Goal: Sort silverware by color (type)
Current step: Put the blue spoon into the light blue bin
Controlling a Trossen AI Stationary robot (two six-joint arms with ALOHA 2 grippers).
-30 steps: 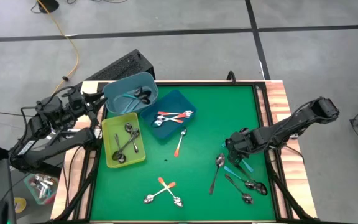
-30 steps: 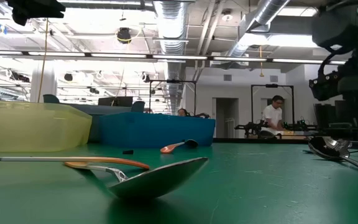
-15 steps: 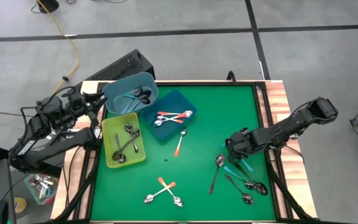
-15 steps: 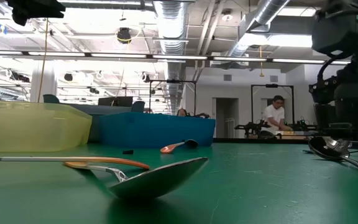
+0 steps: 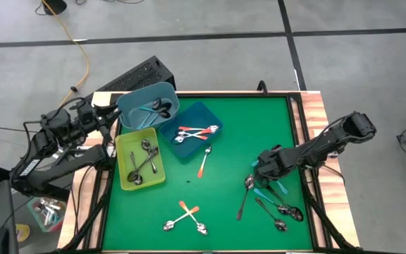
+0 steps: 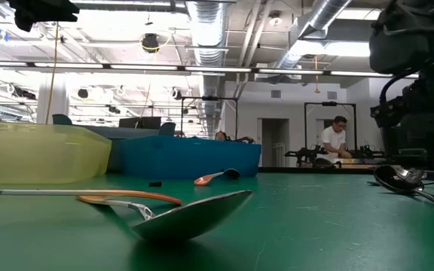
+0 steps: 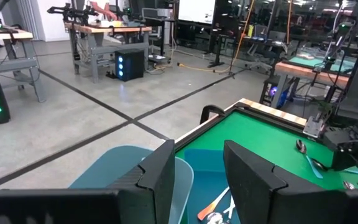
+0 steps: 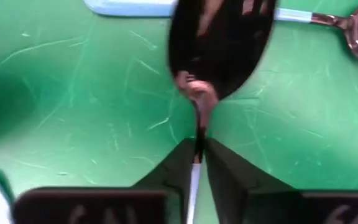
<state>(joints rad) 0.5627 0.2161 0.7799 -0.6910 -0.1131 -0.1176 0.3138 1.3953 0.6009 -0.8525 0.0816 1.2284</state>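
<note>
The left pincer (image 5: 111, 113) hangs at the tabletop's far left corner over a round teal tub (image 5: 149, 106), its fingers (image 7: 160, 174) parted and holding nothing. Three blue-handled spoons lie in that tub. Beside it, a yellow tray (image 5: 139, 159) holds plain metal spoons and a dark blue tray (image 5: 190, 131) holds orange-handled ones. One orange-handled spoon (image 5: 204, 161) lies loose on the green tabletop (image 5: 224, 204), and a crossed pair (image 5: 185, 216) sits near the front edge. On the right, the right pincer (image 5: 254, 173) is down among a cluster of spoons, its fingers closing on the thin handle of a dark metal spoon (image 8: 219, 43). Blue-handled spoons (image 5: 273, 190) lie just beside it.
</note>
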